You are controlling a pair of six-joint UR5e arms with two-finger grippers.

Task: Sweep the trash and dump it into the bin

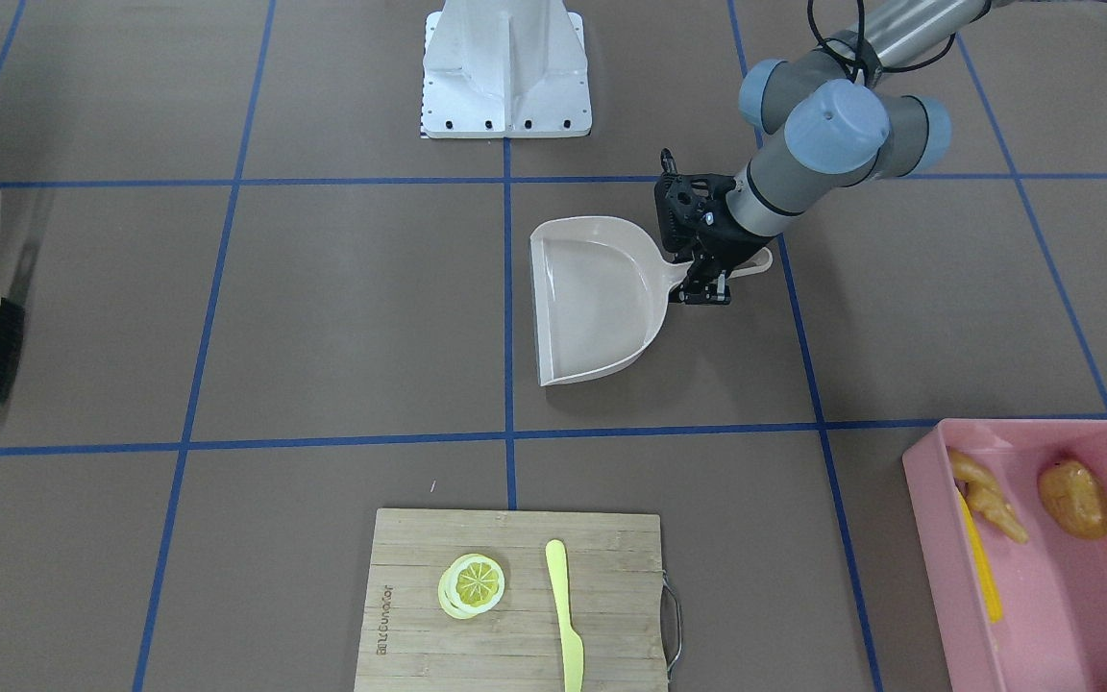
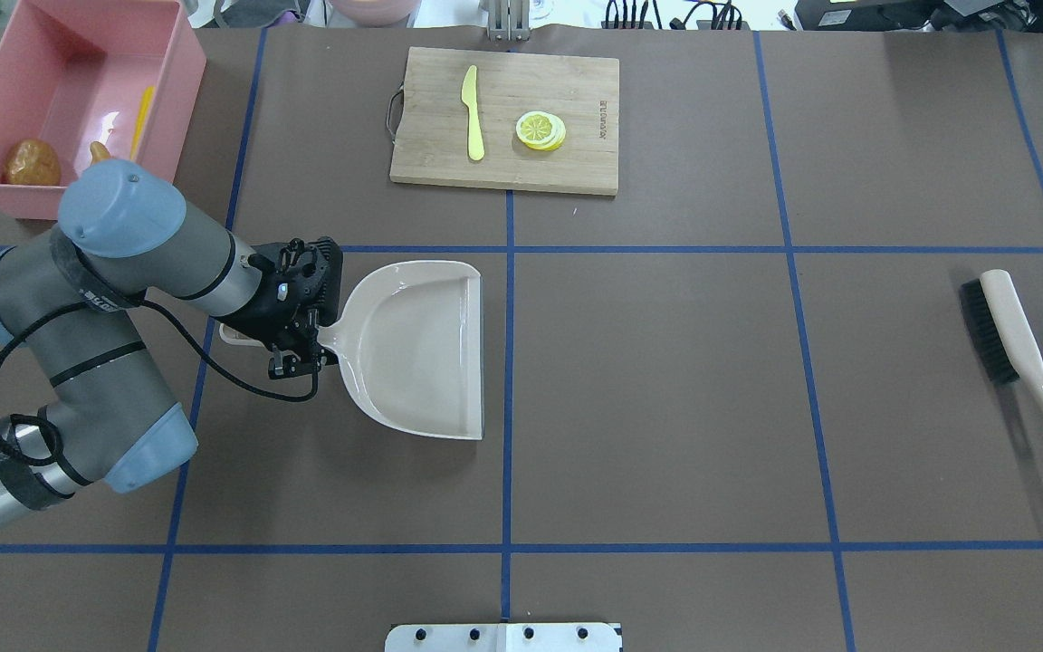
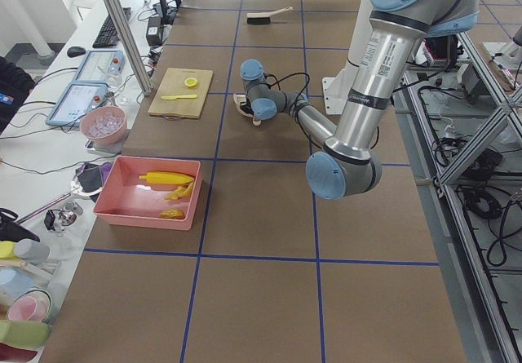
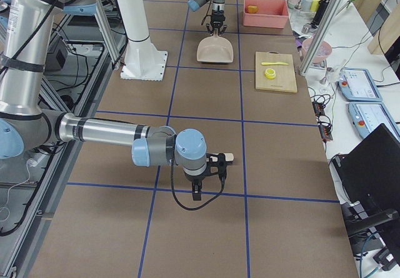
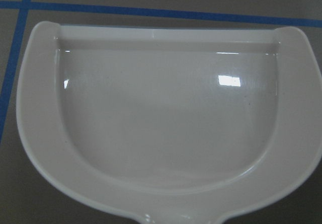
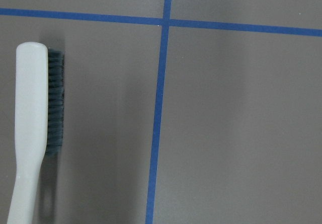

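Although the front view gave only a thin yellow strip along one wall of the pink bin (image 1: 1087, 625), the left side view showed the corn cob (image 3: 165, 178) whole inside it; the ginger root (image 1: 988, 498) and the potato (image 1: 1075, 498) lay in the bin too, apart from each other; from overhead a blue joint cap (image 2: 123, 195) of the left arm hid most of the ginger; the bin stood at the table's far corner on the robot's left. We saw the beige dustpan (image 1: 592, 298) held just above the table near the middle, well apart from the bin; the left wrist view looked straight into its pan, which was bare. The left gripper (image 1: 707, 293) stood at the dustpan's handle; its jaws pinched the handle. The right gripper (image 4: 197, 190) appeared only in the right side view, above the brush (image 2: 1019, 349), and its jaws were open; its wrist view showed the brush lying on its side on the table. Farther out lay a wooden cutting board (image 1: 611, 577) bearing a lemon slice (image 1: 472, 584) and a pale yellow knife (image 1: 563, 615); lettering was burnt along one short edge of the board, too small for us to read.
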